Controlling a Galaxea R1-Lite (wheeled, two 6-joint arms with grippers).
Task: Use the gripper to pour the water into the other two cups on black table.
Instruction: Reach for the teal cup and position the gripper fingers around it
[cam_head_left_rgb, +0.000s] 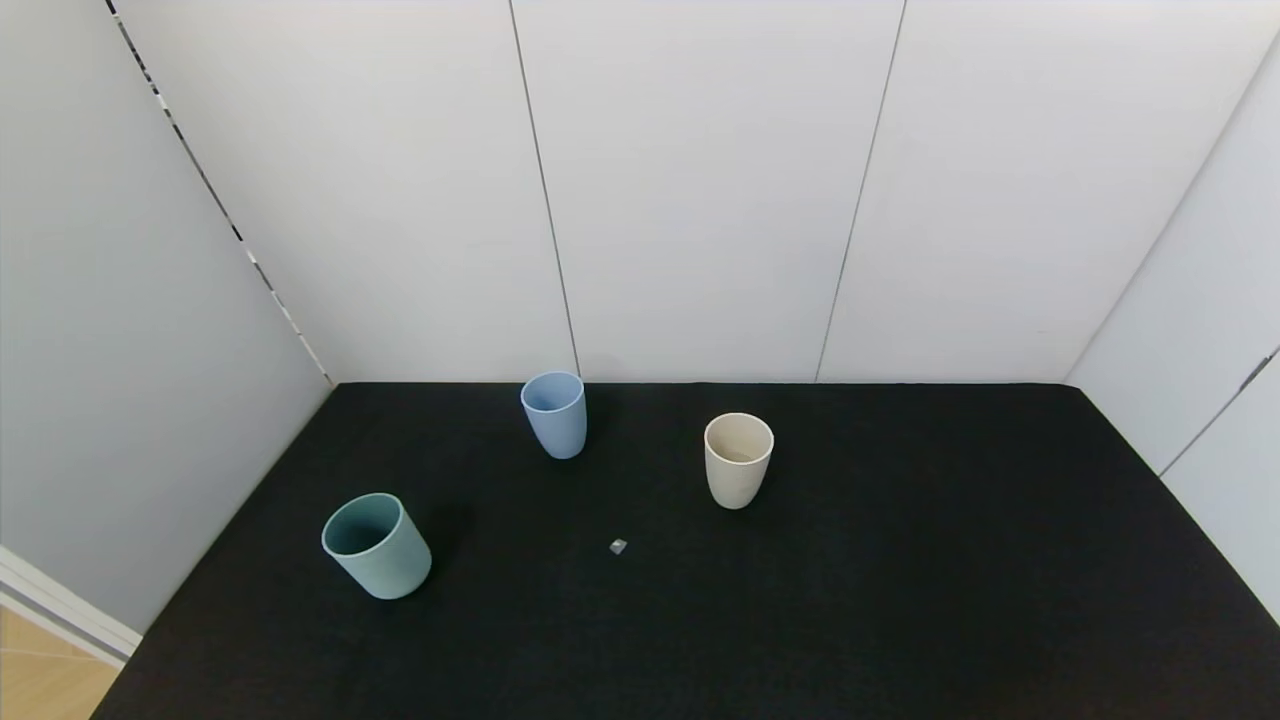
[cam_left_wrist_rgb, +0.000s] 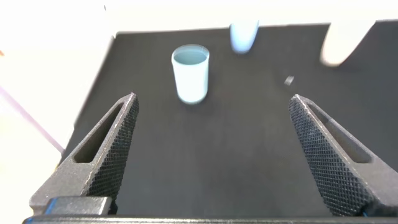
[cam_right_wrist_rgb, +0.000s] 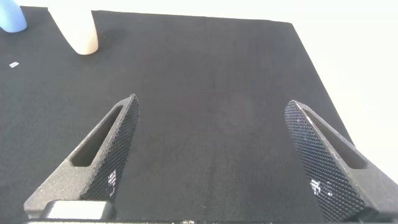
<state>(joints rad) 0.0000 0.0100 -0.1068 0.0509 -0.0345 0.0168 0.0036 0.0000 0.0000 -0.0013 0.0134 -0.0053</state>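
Observation:
On the black table (cam_head_left_rgb: 900, 600) stand a teal-green cup (cam_head_left_rgb: 377, 545) at the front left, a light blue cup (cam_head_left_rgb: 554, 414) at the back and a cream-beige cup (cam_head_left_rgb: 738, 459) to its right. All are upright. Neither gripper shows in the head view. My left gripper (cam_left_wrist_rgb: 211, 102) is open and empty, with the teal-green cup (cam_left_wrist_rgb: 190, 73) ahead of it, the blue cup (cam_left_wrist_rgb: 244, 35) and beige cup (cam_left_wrist_rgb: 342, 42) beyond. My right gripper (cam_right_wrist_rgb: 211, 102) is open and empty above bare table; the beige cup (cam_right_wrist_rgb: 76, 28) and blue cup (cam_right_wrist_rgb: 10, 17) stand far off.
A small grey scrap (cam_head_left_rgb: 618, 546) lies on the table between the cups, nearer the front; it also shows in the left wrist view (cam_left_wrist_rgb: 288, 80) and the right wrist view (cam_right_wrist_rgb: 13, 64). White wall panels (cam_head_left_rgb: 700, 190) close the back and both sides.

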